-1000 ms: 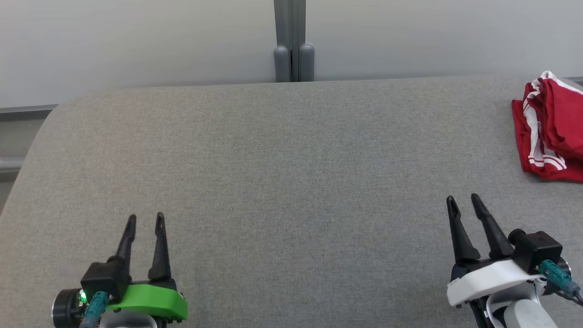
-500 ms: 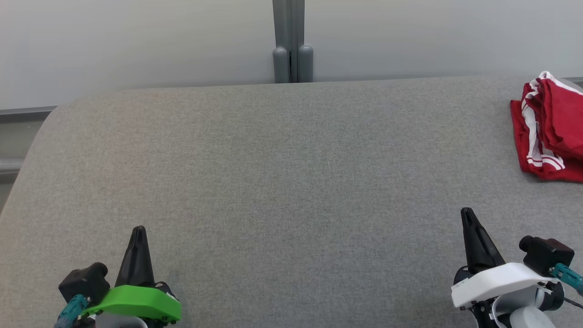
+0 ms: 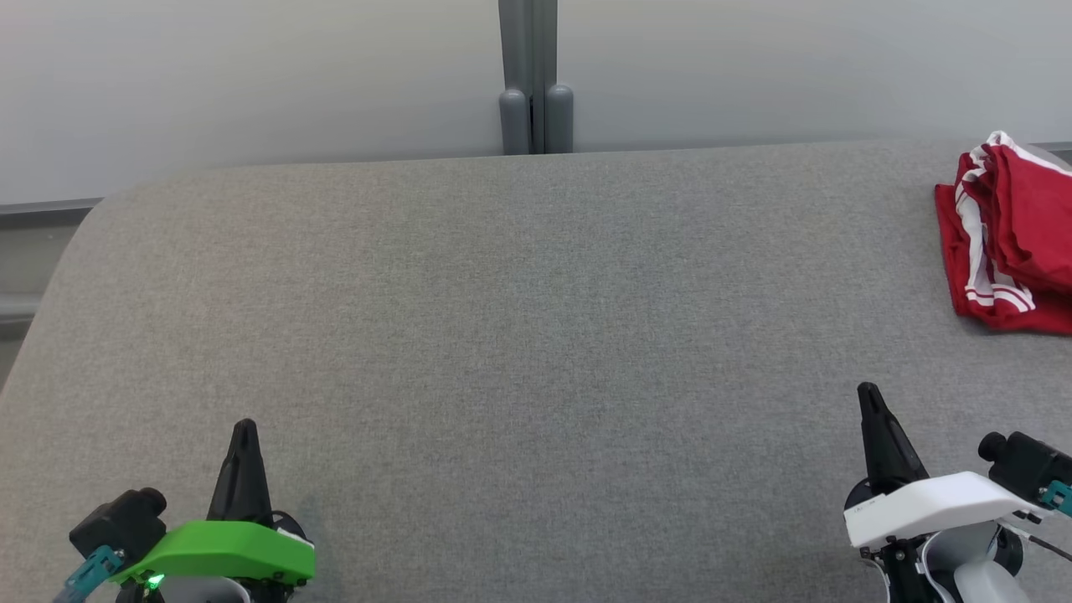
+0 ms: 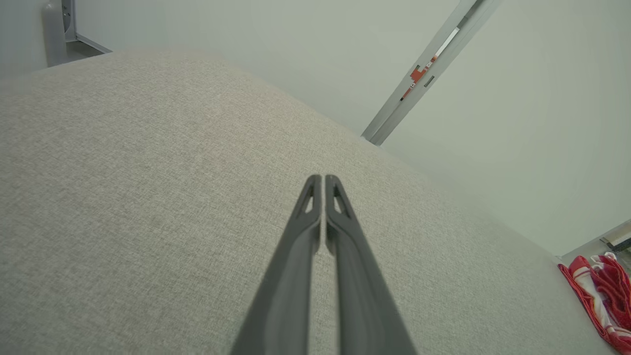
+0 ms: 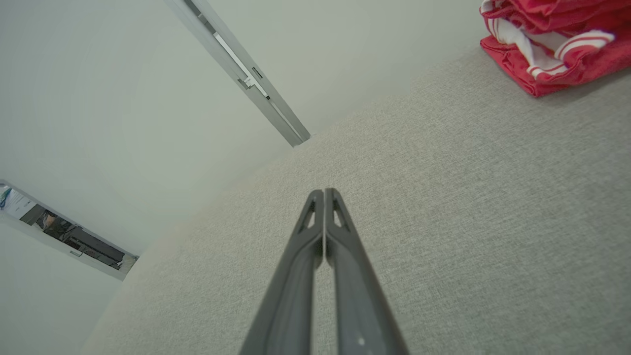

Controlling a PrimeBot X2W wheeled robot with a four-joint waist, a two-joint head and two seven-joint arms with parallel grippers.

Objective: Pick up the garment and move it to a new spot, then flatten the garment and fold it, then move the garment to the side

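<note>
The garment [image 3: 1013,234] is a folded red stack with white stripes at the far right of the grey fabric surface [image 3: 536,335], cut off by the picture's right edge. It also lies at the lower right in the left wrist view [image 4: 604,291] and at the top right in the right wrist view [image 5: 557,39]. My left gripper [image 3: 244,427] sits at the lower left, shut on nothing, its fingers pressed together [image 4: 322,178]. My right gripper [image 3: 868,390] sits at the lower right, shut and empty too [image 5: 324,192], well short of the garment.
A pale wall runs behind the surface, with a grey vertical post [image 3: 534,75] at its middle. The surface's left corner is rounded, with a grey rail [image 3: 42,205] beyond it.
Both grippers have gone from open to shut and drawn back toward the bottom edge. The picture has shifted slightly left. The garment has not moved.
</note>
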